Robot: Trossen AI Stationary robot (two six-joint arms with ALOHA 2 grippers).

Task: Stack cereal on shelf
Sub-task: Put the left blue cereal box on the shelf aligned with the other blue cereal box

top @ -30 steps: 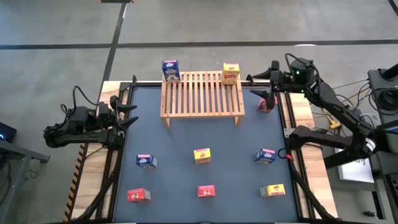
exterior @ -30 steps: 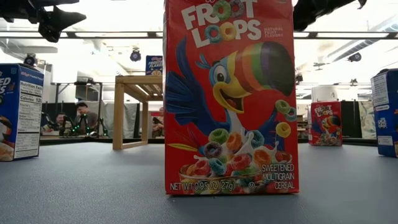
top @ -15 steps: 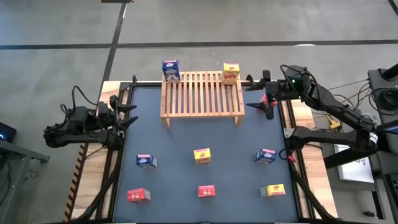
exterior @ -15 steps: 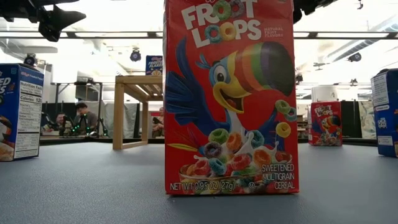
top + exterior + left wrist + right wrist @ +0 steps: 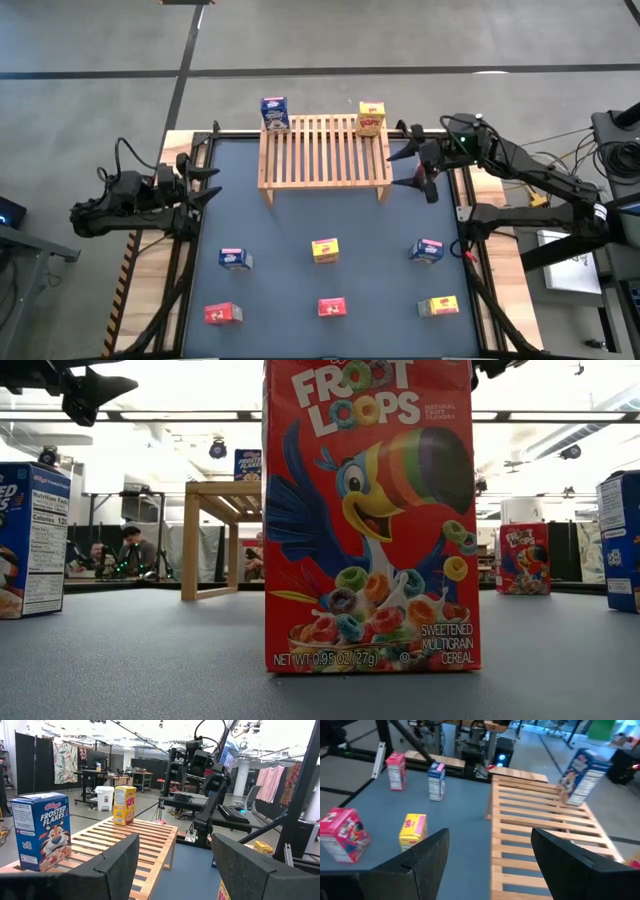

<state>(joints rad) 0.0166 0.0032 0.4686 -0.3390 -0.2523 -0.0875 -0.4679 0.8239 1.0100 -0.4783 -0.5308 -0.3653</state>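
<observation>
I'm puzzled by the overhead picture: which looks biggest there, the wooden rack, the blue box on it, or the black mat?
1. Black mat.
2. Wooden rack.
3. Blue box, by far the smallest.

Two boxes point(image 5: 274, 112) on shelf point(image 5: 324, 152); six in front.

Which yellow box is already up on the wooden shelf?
The yellow box at the shelf's back right corner. The other two yellow boxes stand down on the blue mat.
</observation>
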